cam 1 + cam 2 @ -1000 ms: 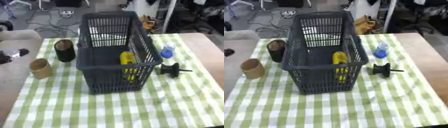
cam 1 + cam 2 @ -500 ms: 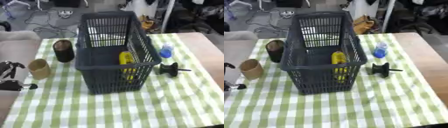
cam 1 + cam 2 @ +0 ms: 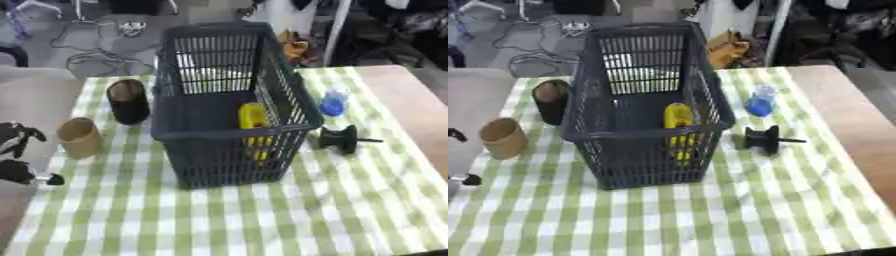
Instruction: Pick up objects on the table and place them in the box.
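A: Standing mid-desk on the green-checked cloth (image 3: 219, 220): a dark slatted basket (image 3: 229, 100), upright, open top. Yellow object (image 3: 254, 119) inside it, leaning against the near wall.

B: Outside the basket?

A: On its left, a dark cylinder (image 3: 129, 101), upright, just beside the basket wall. Nearer and further left, a tan paper cup (image 3: 79, 137), upright, apart from the cylinder. On the right, a small blue bottle (image 3: 333, 100) near the basket's right wall. In front of that, a black piece with a thin rod sticking out to the right (image 3: 343, 139), lying on the cloth, close to the basket's near right corner.

B: Hands?

A: Left hand (image 3: 17, 137) at the left edge of the left eye view, black, low, beside the desk edge and left of the tan cup. Touching nothing. Whether its fingers are spread or curled, cannot tell; only part shows. Right hand appears in neither view.

B: Desk surface?

A: Bare desk (image 3: 402, 90) shows on the right past the cloth edge.
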### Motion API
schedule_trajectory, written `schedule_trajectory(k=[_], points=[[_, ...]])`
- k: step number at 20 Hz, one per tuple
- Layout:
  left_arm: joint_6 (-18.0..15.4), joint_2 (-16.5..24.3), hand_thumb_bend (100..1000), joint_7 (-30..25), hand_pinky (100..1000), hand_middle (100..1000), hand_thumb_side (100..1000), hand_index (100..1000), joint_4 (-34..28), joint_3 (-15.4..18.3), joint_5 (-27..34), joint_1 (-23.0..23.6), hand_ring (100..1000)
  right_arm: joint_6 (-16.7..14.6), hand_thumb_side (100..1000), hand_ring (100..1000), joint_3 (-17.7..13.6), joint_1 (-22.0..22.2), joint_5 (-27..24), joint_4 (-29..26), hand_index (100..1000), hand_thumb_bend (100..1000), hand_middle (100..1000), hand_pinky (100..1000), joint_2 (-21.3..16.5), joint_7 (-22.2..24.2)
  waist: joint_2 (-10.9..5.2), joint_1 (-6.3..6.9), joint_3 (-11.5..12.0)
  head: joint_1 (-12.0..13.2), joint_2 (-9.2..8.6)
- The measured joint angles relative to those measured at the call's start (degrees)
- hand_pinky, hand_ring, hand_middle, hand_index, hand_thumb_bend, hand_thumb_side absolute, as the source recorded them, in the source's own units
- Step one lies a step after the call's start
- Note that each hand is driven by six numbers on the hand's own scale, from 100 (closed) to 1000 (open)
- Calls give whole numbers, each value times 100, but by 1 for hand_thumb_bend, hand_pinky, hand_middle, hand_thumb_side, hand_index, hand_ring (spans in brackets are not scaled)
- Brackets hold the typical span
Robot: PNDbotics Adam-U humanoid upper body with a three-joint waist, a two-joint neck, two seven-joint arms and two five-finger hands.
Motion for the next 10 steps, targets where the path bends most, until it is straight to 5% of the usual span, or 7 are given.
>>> schedule_trajectory(k=[10], points=[[563,-280,989,-978,742,332,696,826,-485,173,-35,-179,594,0,735,761,0,20,0,1,963,125,740,614,0,0,0,0,21,-17,0]])
